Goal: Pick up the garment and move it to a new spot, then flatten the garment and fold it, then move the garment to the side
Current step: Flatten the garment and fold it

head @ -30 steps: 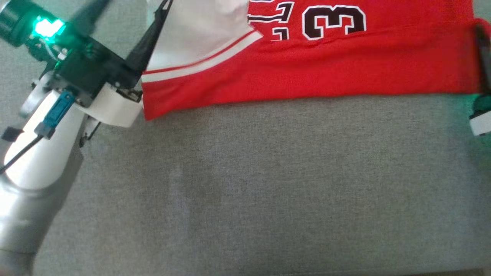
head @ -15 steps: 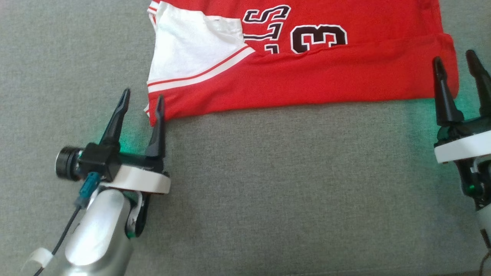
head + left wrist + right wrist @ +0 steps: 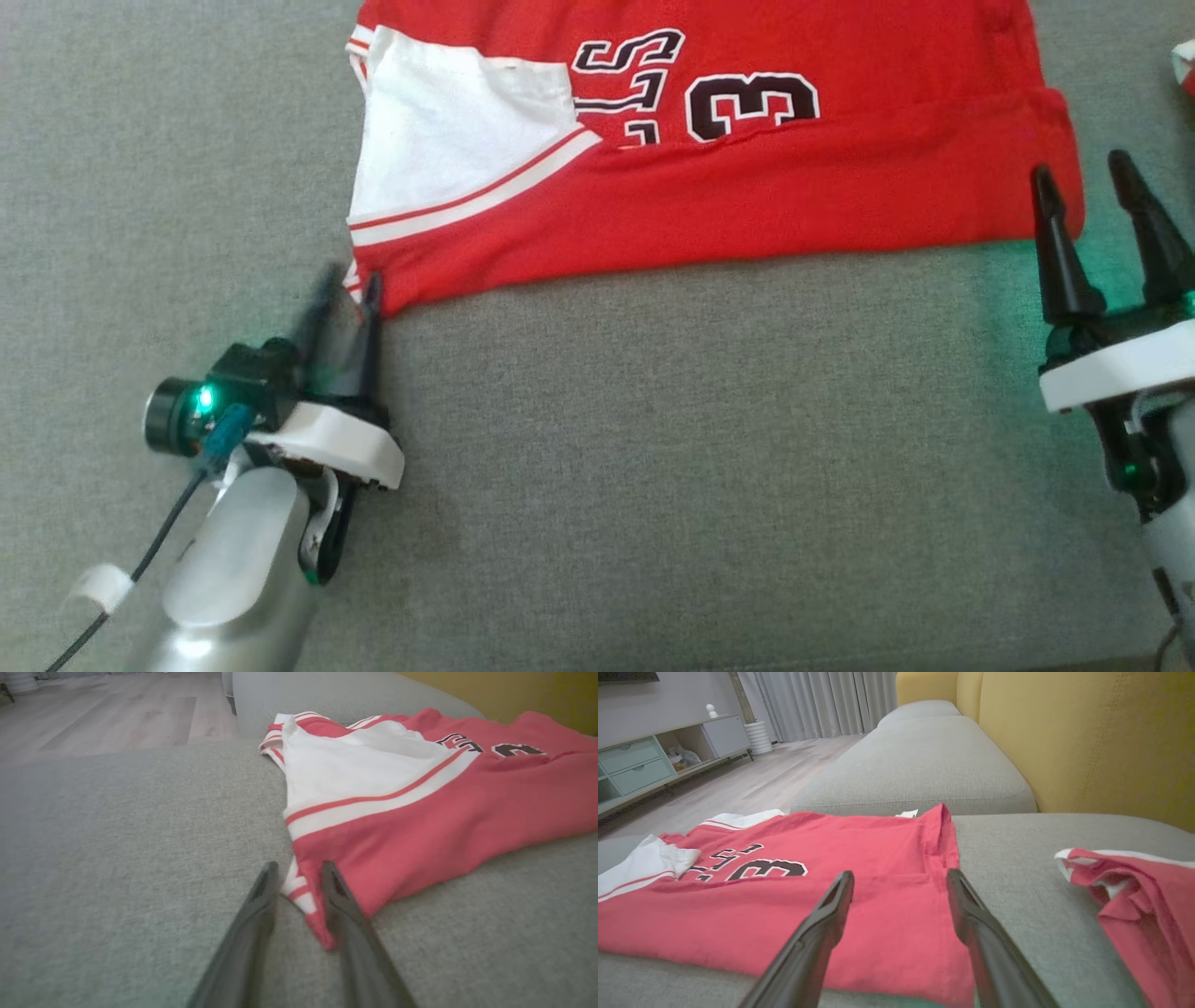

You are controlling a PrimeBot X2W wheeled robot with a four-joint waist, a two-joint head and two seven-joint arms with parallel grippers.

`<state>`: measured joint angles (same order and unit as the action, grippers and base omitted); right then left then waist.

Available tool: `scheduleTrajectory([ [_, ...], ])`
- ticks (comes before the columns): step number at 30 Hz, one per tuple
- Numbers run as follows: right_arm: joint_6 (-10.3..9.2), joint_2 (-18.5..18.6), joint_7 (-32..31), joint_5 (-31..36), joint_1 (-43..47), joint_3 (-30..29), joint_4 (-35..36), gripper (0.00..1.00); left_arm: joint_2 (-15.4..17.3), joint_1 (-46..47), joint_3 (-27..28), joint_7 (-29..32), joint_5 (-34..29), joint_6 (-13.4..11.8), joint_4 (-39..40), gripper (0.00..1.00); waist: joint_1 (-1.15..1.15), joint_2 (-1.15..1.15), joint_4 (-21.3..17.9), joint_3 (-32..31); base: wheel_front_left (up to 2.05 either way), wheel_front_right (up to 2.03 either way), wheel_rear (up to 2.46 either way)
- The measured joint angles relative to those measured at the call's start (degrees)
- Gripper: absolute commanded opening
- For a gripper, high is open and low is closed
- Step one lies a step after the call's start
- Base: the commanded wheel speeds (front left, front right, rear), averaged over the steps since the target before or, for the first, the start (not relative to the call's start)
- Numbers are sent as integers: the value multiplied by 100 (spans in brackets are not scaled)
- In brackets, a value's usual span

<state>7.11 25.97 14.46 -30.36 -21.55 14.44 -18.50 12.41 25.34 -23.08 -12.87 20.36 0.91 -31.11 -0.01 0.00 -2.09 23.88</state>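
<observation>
Red garment [image 3: 747,196] lies flat at twelve o'clock on the sofa [image 3: 653,467]. Fingers of the left gripper [image 3: 350,280] straddle its seven-o'clock corner, unclenched; the right gripper [image 3: 1080,163] gapes at four o'clock. Folding looks next: pinch both corners.

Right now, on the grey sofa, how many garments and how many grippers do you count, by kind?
Garments: 2 (numbered red jersey, crumpled red garment)
Grippers: 2 (left gripper, right gripper)
Total: 4

garment [image 3: 747,196]: red, white panel, black numerals | seat cushion [image 3: 653,467]: grey
</observation>
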Motion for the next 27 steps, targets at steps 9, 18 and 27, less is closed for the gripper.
scheduleTrajectory([
  [9, 0, -60, 0, -100, -33, 100, -1137, 100, 62, -26, -121, -41, -33, 53, 49, 0, 1, 0, 79, -209, 0, 0, 0],
  [18, 0, -253, -2, -298, -505, 387, -2320, 0, 183, -224, -253, -91, -226, 9, 327, 0, 1, 0, 175, -309, 0, 0, 0],
  [27, 0, -119, -1, -467, -606, 530, -2207, 0, 285, -341, -264, -142, -277, 10, 576, 0, 1, 0, 168, -386, 0, 0, 0],
])
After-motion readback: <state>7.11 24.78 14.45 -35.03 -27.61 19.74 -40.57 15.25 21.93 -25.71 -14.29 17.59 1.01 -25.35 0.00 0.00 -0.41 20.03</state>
